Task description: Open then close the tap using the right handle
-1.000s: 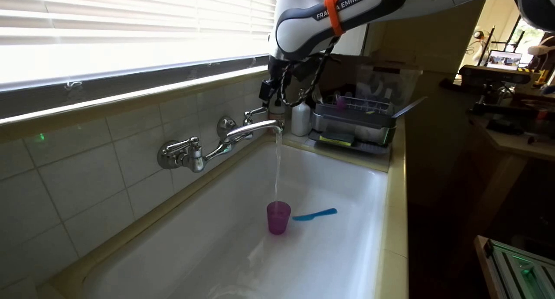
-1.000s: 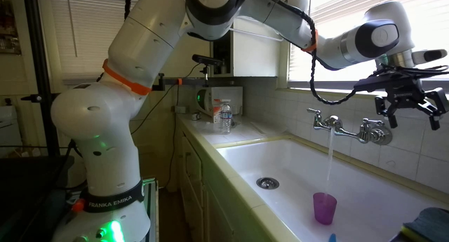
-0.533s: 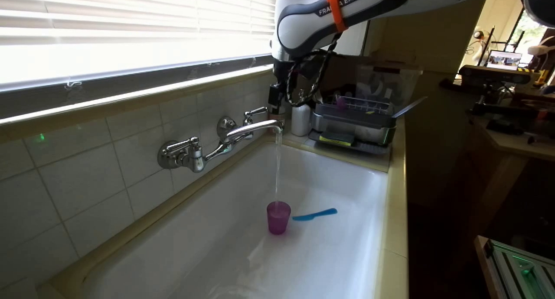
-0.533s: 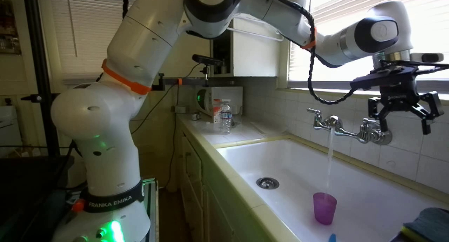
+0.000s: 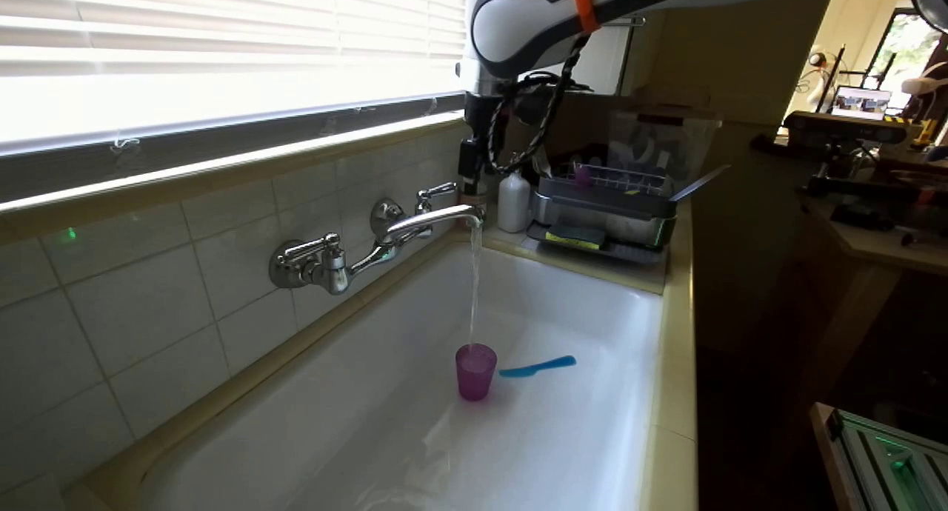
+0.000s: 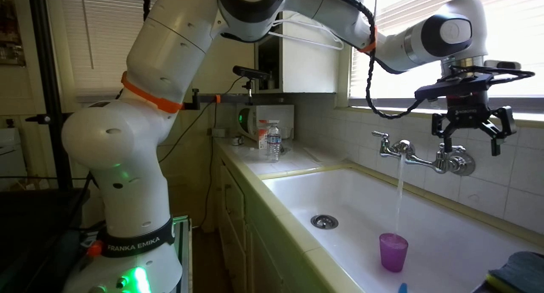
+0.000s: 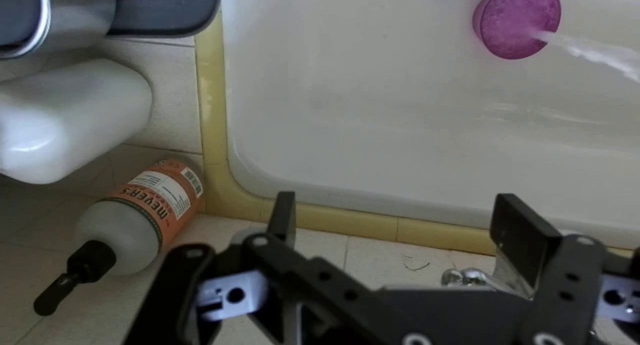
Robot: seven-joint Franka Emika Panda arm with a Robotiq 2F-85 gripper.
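Note:
The chrome tap spout [image 5: 441,216] pours a stream of water into a purple cup [image 5: 475,374] in the sink. The right handle, a chrome lever, shows in both exterior views [image 5: 438,191] [image 6: 454,148]. A chrome piece of the tap [image 7: 467,276] shows low in the wrist view between the fingers, nearer the right finger; the rest is hidden. My gripper [image 6: 471,147] is open and empty, pointing down at the right handle. One finger overlaps the handle in that view; I cannot tell whether they touch. The left handle [image 6: 381,135] is away from the gripper.
The sink [image 5: 563,437] holds a blue knife [image 5: 537,366]. A white bottle [image 7: 75,117], an orange-labelled pump bottle [image 7: 155,195] and a dish rack [image 5: 603,207] stand at one end. The tiled wall [image 6: 491,182] and window blinds [image 5: 222,44] are behind the tap.
My gripper has gone from tilted to upright and shifted back from the wall and leftward across the right handle, staying open. The handles have not visibly moved. Water runs throughout.

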